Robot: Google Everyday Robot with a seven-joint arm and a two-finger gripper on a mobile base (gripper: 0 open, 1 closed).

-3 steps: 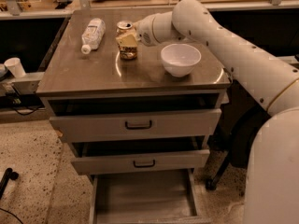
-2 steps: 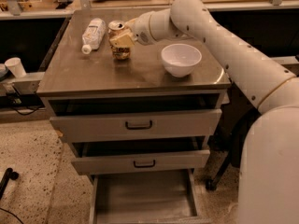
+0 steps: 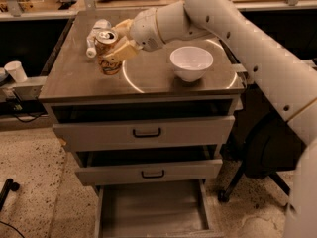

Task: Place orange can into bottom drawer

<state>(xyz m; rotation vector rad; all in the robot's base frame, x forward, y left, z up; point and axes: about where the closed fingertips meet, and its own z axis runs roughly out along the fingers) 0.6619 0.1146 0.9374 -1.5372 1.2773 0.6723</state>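
Observation:
The orange can (image 3: 107, 52), orange-brown and gold with a silver top, is held in my gripper (image 3: 117, 44) over the left part of the cabinet top (image 3: 148, 78). The gripper's fingers (image 3: 124, 48) close around the can's upper body from the right. The can looks lifted off the surface and slightly tilted. The bottom drawer (image 3: 153, 209) stands pulled open at the foot of the cabinet, its grey floor bare. It lies well below and in front of the can.
A white bowl (image 3: 191, 62) sits on the top right of the can. A white plastic bottle (image 3: 97, 31) lies behind the can. Two upper drawers with black handles (image 3: 147, 132) are slightly open. A white cup (image 3: 16, 71) stands at left; a chair base (image 3: 257, 177) at right.
The gripper has carried the can leftward and toward the front of the cabinet top, away from the bowl. The can is now raised off the surface.

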